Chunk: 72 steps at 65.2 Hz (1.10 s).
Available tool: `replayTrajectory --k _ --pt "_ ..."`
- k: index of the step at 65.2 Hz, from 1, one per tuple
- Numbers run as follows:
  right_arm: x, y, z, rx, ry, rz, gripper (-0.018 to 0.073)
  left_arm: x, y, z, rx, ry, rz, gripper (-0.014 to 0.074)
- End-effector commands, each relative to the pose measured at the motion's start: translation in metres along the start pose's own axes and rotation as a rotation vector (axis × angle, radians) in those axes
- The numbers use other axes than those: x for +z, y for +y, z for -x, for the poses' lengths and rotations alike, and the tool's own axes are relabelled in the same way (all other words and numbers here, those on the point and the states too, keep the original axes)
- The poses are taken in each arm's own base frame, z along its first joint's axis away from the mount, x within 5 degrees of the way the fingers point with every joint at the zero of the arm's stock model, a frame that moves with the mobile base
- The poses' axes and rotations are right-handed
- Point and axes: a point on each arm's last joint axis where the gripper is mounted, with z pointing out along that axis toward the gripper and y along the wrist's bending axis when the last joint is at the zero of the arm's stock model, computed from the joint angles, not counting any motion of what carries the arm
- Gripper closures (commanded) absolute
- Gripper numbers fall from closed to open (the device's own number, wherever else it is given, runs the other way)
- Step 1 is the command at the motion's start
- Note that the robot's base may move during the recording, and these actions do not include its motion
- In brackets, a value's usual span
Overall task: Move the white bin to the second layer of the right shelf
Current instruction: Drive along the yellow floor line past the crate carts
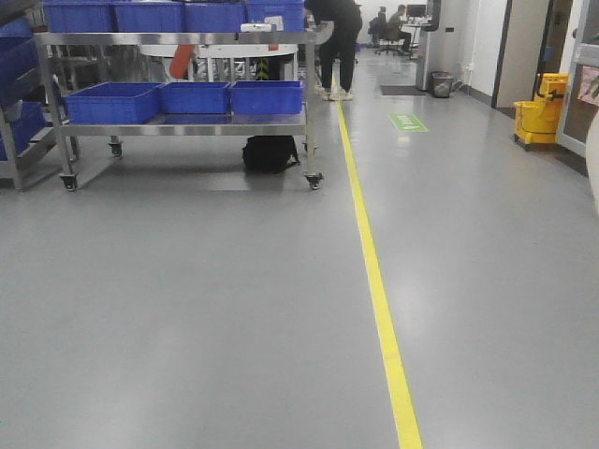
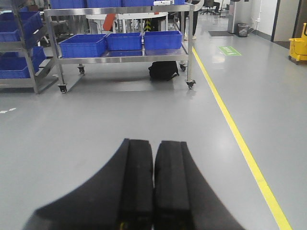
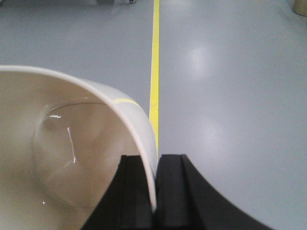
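**Right fingers** (image 3: 163,165): narrow, clamped on the wall of the bin (image 3: 57,143). One finger is inside the wall and the other outside, with the rim standing up between them.

**Bin:** cream-white and smooth, with its rounded inside showing. It hangs from my right fingers above the floor (image 3: 230,96), and most of its body is to the left of the grip. Nothing shows inside it but glare. At the right border of the front view a pale curved edge shows; I cannot tell what it is.

**Left fingers** (image 2: 148,153): pressed together with nothing between them, pointing low over bare floor.

**Yellow line** (image 1: 374,281): runs from near to far on the floor. In the right wrist view it passes just behind the bin's rim.

**Cart** (image 1: 178,39): steel, on wheels, far left.
- Blue crates (image 1: 112,101) stand in a row on its lower level, with more on top.
- A black bag (image 1: 270,152) lies on the floor under it.

**Rack** (image 2: 19,48): left of the cart, holding more blue crates.

**Person** (image 1: 339,37): dark clothes, standing at the cart's far right end.

**Green floor mark** (image 1: 408,122): far, right of the line.

**Mop bucket** (image 1: 538,117): yellow, far right.
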Motion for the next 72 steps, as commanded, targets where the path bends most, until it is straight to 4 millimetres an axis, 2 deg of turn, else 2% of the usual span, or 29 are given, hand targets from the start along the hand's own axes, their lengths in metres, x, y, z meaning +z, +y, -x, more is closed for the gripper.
replayTrajectory --k 1,72 --pt "-0.0037 0.0009 0.0169 0.005 -0.121 0.004 0.0514 0.0004 0.0001 -0.0035 -0.003 -0.068 0.003 0.0512" --pt "-0.0037 0.0009 0.0169 0.005 -0.121 0.004 0.0514 0.0004 0.0001 -0.0035 -0.003 -0.068 0.003 0.0512"
